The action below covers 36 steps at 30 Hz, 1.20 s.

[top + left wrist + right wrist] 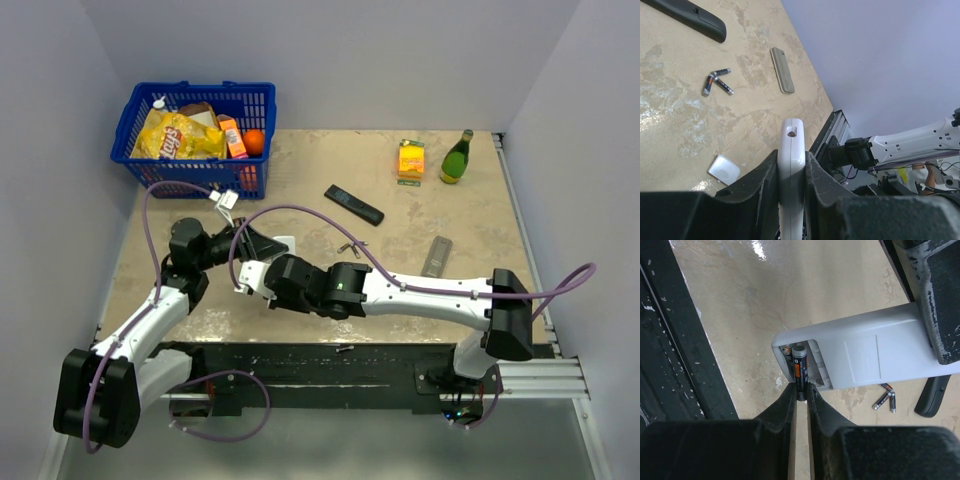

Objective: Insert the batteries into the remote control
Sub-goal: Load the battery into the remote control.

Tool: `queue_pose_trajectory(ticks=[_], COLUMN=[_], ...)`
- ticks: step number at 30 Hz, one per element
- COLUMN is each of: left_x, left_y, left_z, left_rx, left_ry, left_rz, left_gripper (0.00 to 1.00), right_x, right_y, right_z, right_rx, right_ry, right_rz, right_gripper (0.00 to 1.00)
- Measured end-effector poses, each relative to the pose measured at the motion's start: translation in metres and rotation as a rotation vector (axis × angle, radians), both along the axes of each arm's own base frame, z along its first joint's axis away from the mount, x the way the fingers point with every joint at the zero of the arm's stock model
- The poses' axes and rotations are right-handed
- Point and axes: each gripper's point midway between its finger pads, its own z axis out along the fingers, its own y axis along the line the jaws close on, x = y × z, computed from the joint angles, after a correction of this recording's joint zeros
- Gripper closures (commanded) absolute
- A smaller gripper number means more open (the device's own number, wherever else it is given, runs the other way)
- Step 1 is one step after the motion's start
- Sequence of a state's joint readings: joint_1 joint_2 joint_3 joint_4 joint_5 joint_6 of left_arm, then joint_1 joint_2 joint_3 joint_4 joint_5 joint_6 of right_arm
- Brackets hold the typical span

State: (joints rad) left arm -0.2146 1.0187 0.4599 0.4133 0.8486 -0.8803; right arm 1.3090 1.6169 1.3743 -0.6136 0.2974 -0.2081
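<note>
My left gripper (pixel 791 161) is shut on a white remote (pixel 791 145), holding it edge-on above the table; from the top view the gripper is at left centre (pixel 258 245). The remote's back (pixel 865 352) shows an open battery compartment with one battery (pixel 786 351) seated in it. My right gripper (pixel 801 390) is shut on a dark battery (pixel 799 371) whose upper end is inside the compartment. In the top view this gripper (pixel 272 283) is against the remote. Loose batteries (pixel 717 82) lie on the table, also in the top view (pixel 352 247). A white battery cover (pixel 724 170) lies flat on the table.
A black remote (pixel 353 204) and a grey remote (pixel 437 256) lie mid-table. A blue basket (pixel 195 125) of groceries stands at the back left. An orange box (pixel 411 159) and a green bottle (pixel 457 157) stand at the back right. A small battery-like piece (pixel 344 349) lies on the black front rail.
</note>
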Motion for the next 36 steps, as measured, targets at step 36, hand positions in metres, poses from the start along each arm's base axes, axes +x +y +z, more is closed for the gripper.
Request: queue_pose_trajectory(ticks=[36], left_x=[-0.0041], left_y=[-0.0042], left_z=[0.0003], left_rx=[0.003], left_ry=[-0.011], left_rz=[-0.024], left_gripper=[1.00], right_x=[0.0018], right_y=[-0.0028], right_z=[0.0014], right_rx=[-0.055], right_ry=[-0.017], right_rz=[0.000], right_gripper=[1.00])
